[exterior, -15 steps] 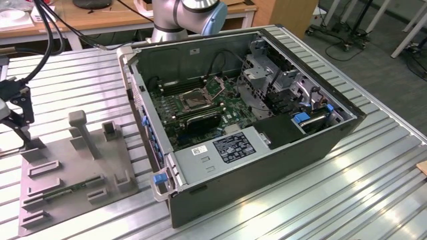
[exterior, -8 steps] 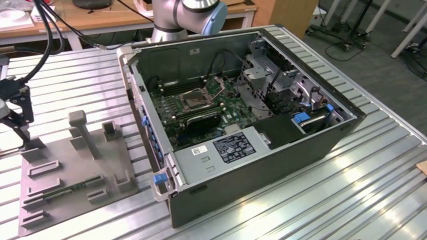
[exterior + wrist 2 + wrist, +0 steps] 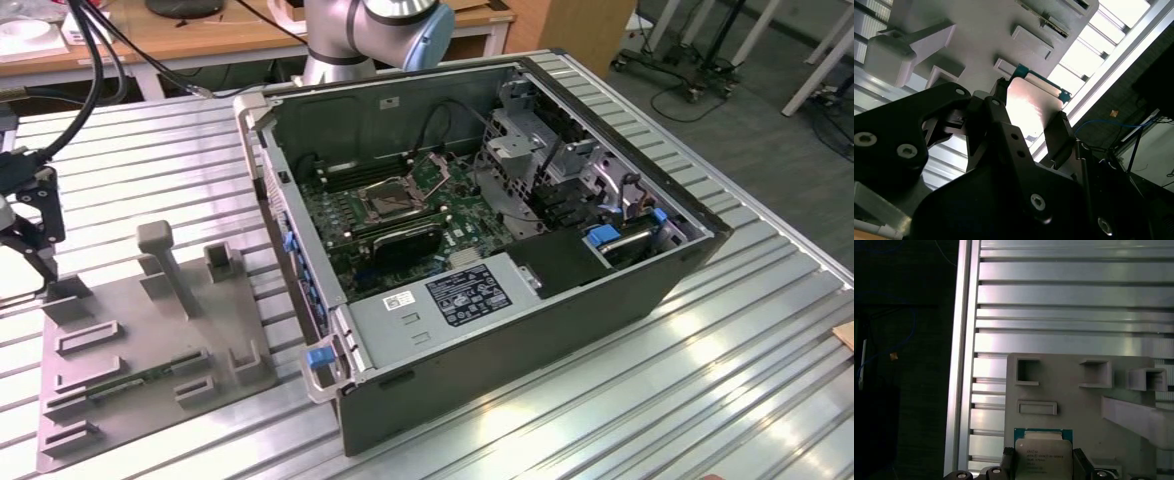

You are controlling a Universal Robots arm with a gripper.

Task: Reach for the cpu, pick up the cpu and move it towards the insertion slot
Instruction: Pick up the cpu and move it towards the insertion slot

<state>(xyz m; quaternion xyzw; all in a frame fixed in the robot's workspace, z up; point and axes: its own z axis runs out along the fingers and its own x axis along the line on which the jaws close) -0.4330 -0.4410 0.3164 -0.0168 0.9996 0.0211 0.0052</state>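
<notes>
Took the wide layout from the exterior view. Found the gripper (image 3: pixel 38 270) at that view's far left edge, low over a corner of the grey fixture (image 3: pixel 147 370), black fingers (image 3: pixel 48 280) pointing down toward it. Found the open case (image 3: pixel 561 290) well apart, toward that view's right, both standing on the slatted table (image 3: pixel 147 160). Made out the slot (image 3: pixel 391 200) inside the case on the green board (image 3: pixel 454 215): a silver frame round a dark centre, just beside long black memory slots (image 3: pixel 400 238).

Took the close detail from both wrist views. In the second wrist view, saw the cpu (image 3: pixel 1031 97) between the two fingers, pale top glaring, a thin green edge at its far side, with the fixture's raised blocks (image 3: pixel 909 47) beyond. In the first wrist view, saw the cpu (image 3: pixel 1043 455) with faint print on its silvery top and a green rim along one edge, just beside a shallow rectangular pocket (image 3: pixel 1037 407) of the fixture.

Read the gripper as narrowed to the cpu's width and pinching it by two opposite edges, one finger (image 3: pixel 1008 462) against each side. Could not tell whether lifted clear of the fixture or resting on it. Placed the cpu at the fixture, well apart from the slot.
</notes>
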